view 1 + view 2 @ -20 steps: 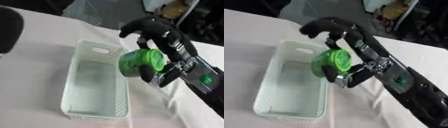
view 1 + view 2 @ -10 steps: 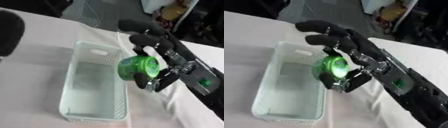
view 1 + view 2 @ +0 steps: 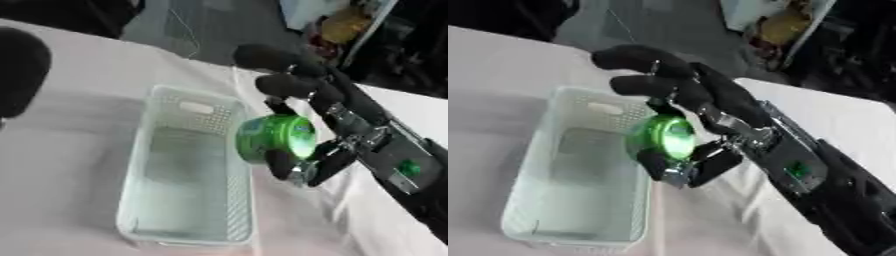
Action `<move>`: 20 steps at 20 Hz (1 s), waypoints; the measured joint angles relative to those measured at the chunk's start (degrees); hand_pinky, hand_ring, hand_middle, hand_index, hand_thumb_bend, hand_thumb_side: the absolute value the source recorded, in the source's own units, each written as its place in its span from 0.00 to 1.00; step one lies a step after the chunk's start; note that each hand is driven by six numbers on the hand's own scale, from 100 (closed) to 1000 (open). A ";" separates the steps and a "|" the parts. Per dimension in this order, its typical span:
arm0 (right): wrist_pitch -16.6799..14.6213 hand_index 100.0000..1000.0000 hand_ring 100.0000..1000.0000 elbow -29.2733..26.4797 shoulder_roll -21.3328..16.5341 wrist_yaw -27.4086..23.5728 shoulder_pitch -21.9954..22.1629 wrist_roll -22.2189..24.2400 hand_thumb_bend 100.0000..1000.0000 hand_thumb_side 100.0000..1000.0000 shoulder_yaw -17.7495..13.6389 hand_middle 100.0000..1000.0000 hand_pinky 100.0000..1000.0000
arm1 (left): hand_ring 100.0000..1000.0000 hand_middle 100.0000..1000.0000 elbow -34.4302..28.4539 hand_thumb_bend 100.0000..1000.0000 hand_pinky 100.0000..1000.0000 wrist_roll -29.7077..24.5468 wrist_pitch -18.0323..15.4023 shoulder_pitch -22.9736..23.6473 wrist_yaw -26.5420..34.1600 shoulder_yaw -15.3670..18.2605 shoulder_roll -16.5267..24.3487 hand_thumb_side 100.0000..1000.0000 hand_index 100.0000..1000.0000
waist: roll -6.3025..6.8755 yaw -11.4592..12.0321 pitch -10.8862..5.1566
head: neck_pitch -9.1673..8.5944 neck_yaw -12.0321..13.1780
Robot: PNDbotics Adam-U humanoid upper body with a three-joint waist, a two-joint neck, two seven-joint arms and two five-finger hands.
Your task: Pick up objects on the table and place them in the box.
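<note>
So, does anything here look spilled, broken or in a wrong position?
Nothing stands out. The right hand has its fingers round a green object at the right rim of the white basket, which stands flat and looks whole. No spill shows on the cloth.

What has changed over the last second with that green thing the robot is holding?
The right hand has kept the green round container about where it was, at the right rim of the white basket. The hand's hold is unchanged, and the basket has not moved.
</note>
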 measured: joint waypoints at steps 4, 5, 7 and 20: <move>1.15 1.00 1.00 0.01 -0.06 -1.36 -0.37 1.72 0.00 0.48 0.31 1.00 1.00 | 0.63 0.90 0.00 0.71 0.60 0.06 0.03 -0.03 -0.40 0.00 0.00 0.86 0.78 | 0.00 -0.17 0.01 | -0.08 0.04; 1.55 1.00 1.00 0.00 -0.06 -2.29 -0.37 2.12 0.00 0.47 0.39 1.00 1.00 | 0.63 0.90 0.00 0.72 0.60 0.00 0.08 -0.04 -0.51 0.00 0.00 0.86 0.78 | 0.00 -0.21 0.02 | -0.08 0.07; 2.47 1.00 1.00 -0.07 -0.07 -4.50 -0.38 3.11 0.00 0.47 0.47 1.00 1.00 | 0.63 0.90 0.00 0.72 0.60 -0.07 0.15 -0.04 -0.63 0.00 0.00 0.86 0.78 | 0.00 -0.21 0.09 | -0.08 0.10; 2.77 1.00 0.95 -1.74 0.87 -8.53 3.69 7.04 0.00 0.43 -0.38 0.98 1.00 | 0.63 0.90 0.01 0.73 0.59 -0.78 0.22 2.44 -1.34 -0.08 1.50 0.85 0.79 | 0.84 -3.48 -0.25 | -0.07 0.57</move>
